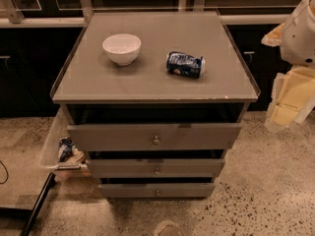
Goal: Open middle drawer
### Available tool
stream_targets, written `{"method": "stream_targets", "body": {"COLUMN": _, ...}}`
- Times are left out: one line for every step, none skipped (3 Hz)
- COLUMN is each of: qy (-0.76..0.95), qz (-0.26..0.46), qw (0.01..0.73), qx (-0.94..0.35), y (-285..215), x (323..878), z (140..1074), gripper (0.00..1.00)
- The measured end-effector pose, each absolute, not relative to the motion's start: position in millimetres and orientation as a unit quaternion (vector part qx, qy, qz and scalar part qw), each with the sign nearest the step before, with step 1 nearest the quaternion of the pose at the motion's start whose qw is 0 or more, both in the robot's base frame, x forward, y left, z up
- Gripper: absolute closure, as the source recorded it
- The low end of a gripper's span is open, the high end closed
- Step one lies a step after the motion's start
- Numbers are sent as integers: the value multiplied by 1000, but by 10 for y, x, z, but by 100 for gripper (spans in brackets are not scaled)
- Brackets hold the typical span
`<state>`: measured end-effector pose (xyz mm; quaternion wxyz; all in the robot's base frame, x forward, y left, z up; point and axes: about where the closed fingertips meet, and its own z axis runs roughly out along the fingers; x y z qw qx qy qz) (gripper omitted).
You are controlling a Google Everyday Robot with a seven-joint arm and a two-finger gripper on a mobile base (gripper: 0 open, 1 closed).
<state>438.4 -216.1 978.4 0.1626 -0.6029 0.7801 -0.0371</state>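
Note:
A grey cabinet [155,90] stands in the centre of the camera view with three drawers stacked in its front. The middle drawer [123,167] has a low flat grey front with a small round knob [157,170] at its centre. It sits under the taller top drawer [113,136], which is pulled out, and above the slim bottom drawer [128,190]. The middle front stands slightly forward of the bottom one. My gripper [281,113] hangs at the right edge of the view, beside the cabinet's top right corner, well away from the knobs.
A white bowl [121,48] and a blue can [185,65] lying on its side rest on the cabinet top. A clear bin [51,144] holding a packet sits at the left by the drawers. Dark cabinets line the back. Speckled floor lies in front.

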Motion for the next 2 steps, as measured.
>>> {"method": "stream_targets", "body": {"qy": 780, "qz": -37, "qw": 163, "qx": -603, "y": -2161, "x": 4384, "z": 9783, "gripper": 0}}
{"method": "stream_targets", "body": {"qy": 780, "qz": -20, "qw": 156, "qx": -606, "y": -2116, "x": 4406, "z": 9529, "gripper": 0}}
